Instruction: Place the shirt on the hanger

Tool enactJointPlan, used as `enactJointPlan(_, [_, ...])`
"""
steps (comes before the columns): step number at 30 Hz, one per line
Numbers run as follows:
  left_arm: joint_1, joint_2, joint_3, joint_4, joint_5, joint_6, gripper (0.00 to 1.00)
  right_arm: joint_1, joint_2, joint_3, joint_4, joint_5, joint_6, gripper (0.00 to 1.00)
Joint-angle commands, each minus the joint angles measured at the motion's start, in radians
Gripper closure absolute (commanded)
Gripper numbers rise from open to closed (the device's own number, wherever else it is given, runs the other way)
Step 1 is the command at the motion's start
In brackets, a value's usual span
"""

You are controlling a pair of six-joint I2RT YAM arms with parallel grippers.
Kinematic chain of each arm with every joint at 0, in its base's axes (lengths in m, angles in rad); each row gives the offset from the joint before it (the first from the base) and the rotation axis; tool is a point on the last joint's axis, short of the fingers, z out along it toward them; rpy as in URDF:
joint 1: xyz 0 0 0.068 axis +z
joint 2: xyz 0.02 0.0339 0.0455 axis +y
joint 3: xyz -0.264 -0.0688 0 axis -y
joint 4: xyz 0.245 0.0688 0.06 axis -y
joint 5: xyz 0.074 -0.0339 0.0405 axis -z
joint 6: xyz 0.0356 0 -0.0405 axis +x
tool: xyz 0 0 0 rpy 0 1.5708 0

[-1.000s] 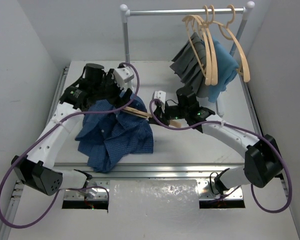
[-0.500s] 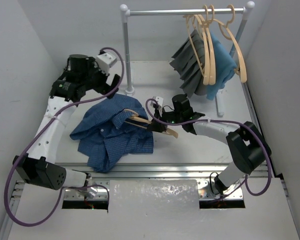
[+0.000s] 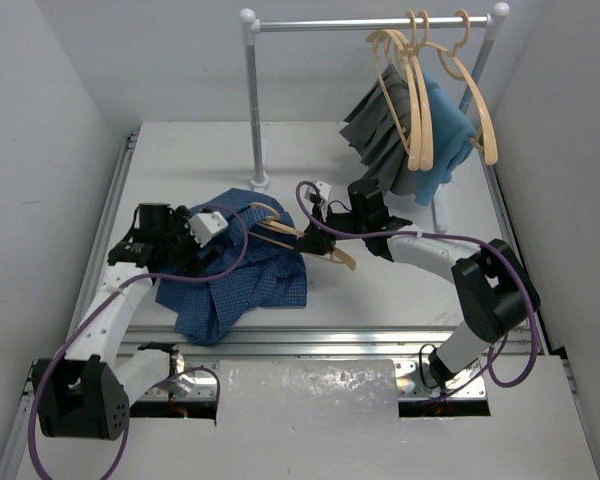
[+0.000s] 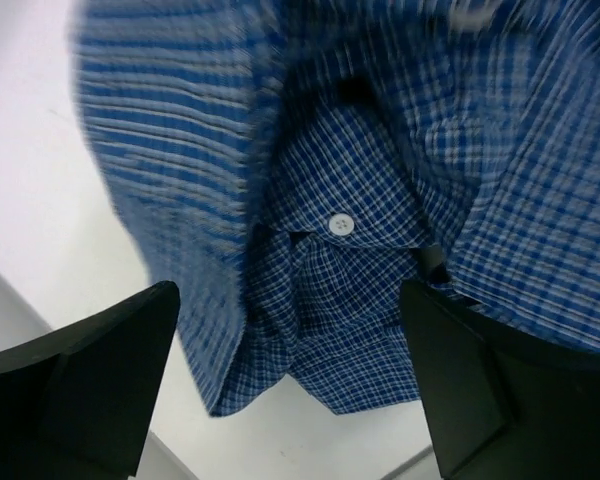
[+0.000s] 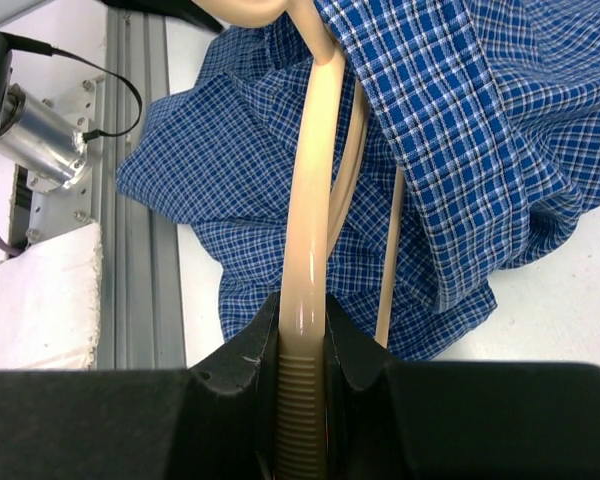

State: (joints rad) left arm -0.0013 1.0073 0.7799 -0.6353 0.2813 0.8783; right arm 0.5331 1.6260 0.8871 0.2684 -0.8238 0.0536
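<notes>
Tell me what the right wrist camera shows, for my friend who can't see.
Seen from close up, the right gripper pinches a tan wooden hanger. The hanger reaches up into a blue checked shirt lying crumpled on a white table.

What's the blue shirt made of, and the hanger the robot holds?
The shirt looks like thin woven cloth, maybe cotton: fine checks, soft folds, matte. The hanger looks like smooth pale wood, though its glossy sheen could mean plastic.

Ahead of the left hand (image 4: pixel 288 330) the bunched shirt (image 3: pixel 235 270) and hanger (image 5: pixel 305 200) block passage; bare tabletop (image 3: pixel 400 290) lies open beside the right hand (image 5: pixel 302 320); a rack post (image 3: pixel 253 110) stands beyond.
</notes>
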Motion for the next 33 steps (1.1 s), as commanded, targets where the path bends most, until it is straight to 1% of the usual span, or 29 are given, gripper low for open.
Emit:
enactJointPlan(1, [0.001, 0.037, -0.047, 0.233, -0.054, 0.086, 0.08, -0.001, -0.031, 0.062, 0.023, -0.034, -0.014, 1.0])
enactJointPlan(2, [0.001, 0.069, -0.048, 0.255, -0.085, 0.074, 0.08, -0.001, -0.029, 0.076, 0.005, -0.026, -0.026, 1.0])
enactJointPlan(4, [0.001, 0.099, -0.048, 0.348, -0.126, 0.028, 0.12, -0.001, -0.031, 0.084, -0.024, -0.012, -0.043, 1.0])
enactJointPlan(5, [0.001, 0.121, -0.057, 0.38, -0.172, 0.019, 0.25, -0.001, -0.032, 0.082, -0.028, -0.011, -0.046, 1.0])
enactJointPlan(6, [0.001, 0.134, -0.062, 0.446, -0.195, 0.011, 0.35, -0.001, -0.034, 0.081, -0.028, -0.012, -0.046, 1.0])
enactJointPlan(7, [0.001, 0.145, -0.064, 0.472, -0.212, 0.001, 0.47, -0.001, -0.038, 0.079, -0.028, -0.014, -0.046, 1.0])
enactJointPlan(8, [0.001, 0.16, -0.059, 0.505, -0.246, -0.002, 0.84, -0.001, -0.041, 0.078, -0.028, -0.017, -0.046, 1.0])
enactJointPlan(9, [0.001, 0.163, -0.053, 0.519, -0.26, -0.009, 0.99, -0.001, -0.043, 0.076, -0.031, -0.018, -0.046, 1.0])
enactJointPlan(10, [0.001, 0.16, -0.033, 0.529, -0.269, -0.018, 1.0, -0.001, -0.048, 0.078, -0.037, -0.015, -0.046, 1.0])
enactJointPlan(11, [0.001, 0.152, -0.022, 0.534, -0.269, -0.025, 1.0, 0.001, -0.051, 0.081, -0.046, -0.011, -0.081, 1.0])
enactJointPlan(13, [0.001, 0.127, 0.008, 0.526, -0.249, -0.03, 1.0, 0.01, -0.052, 0.104, -0.106, -0.003, -0.112, 1.0])
enactJointPlan(16, [0.001, 0.119, 0.103, 0.511, -0.153, -0.03, 1.0, 0.013, -0.061, 0.11, -0.133, -0.015, -0.152, 1.0])
enactJointPlan(18, [0.001, 0.142, 0.163, 0.473, -0.136, -0.042, 1.0, 0.018, -0.078, 0.108, -0.126, -0.021, -0.167, 1.0])
enactJointPlan(19, [0.001, 0.169, 0.2, 0.445, -0.128, -0.059, 1.0, 0.024, -0.087, 0.105, -0.117, -0.02, -0.169, 1.0])
enactJointPlan(20, [0.001, 0.181, 0.276, 0.412, -0.099, -0.064, 1.0, 0.027, -0.098, 0.104, -0.112, -0.018, -0.176, 1.0])
enactJointPlan(21, [0.001, 0.188, 0.307, 0.346, -0.082, -0.061, 1.0, 0.03, -0.124, 0.104, -0.104, -0.014, -0.181, 1.0])
enactJointPlan(22, [0.001, 0.18, 0.338, 0.326, -0.068, -0.056, 1.0, 0.034, -0.139, 0.096, -0.095, -0.014, -0.182, 1.0])
enactJointPlan(23, [0.001, 0.174, 0.343, 0.306, -0.039, -0.047, 1.0, 0.036, -0.155, 0.092, -0.083, -0.018, -0.176, 1.0])
enactJointPlan(24, [0.001, 0.163, 0.343, 0.298, -0.027, -0.017, 1.0, 0.038, -0.185, 0.085, -0.042, -0.038, -0.167, 1.0])
enactJointPlan(27, [0.001, 0.139, 0.375, 0.251, -0.002, 0.011, 1.0, 0.038, -0.228, 0.066, 0.034, -0.049, -0.13, 1.0])
enactJointPlan(28, [0.02, 0.151, 0.434, 0.223, 0.004, 0.005, 1.0, 0.036, -0.235, 0.062, 0.043, -0.038, -0.121, 1.0])
enactJointPlan(30, [0.035, 0.16, 0.49, 0.163, 0.038, 0.001, 1.0, 0.033, -0.241, 0.069, 0.051, -0.014, -0.113, 1.0])
enactJointPlan(31, [0.038, 0.171, 0.545, 0.14, 0.05, 0.002, 1.0, 0.027, -0.236, 0.07, 0.061, -0.018, -0.109, 1.0])
enactJointPlan(33, [0.038, 0.195, 0.622, 0.073, 0.076, 0.01, 1.0, 0.009, -0.223, 0.072, 0.13, -0.026, -0.061, 1.0])
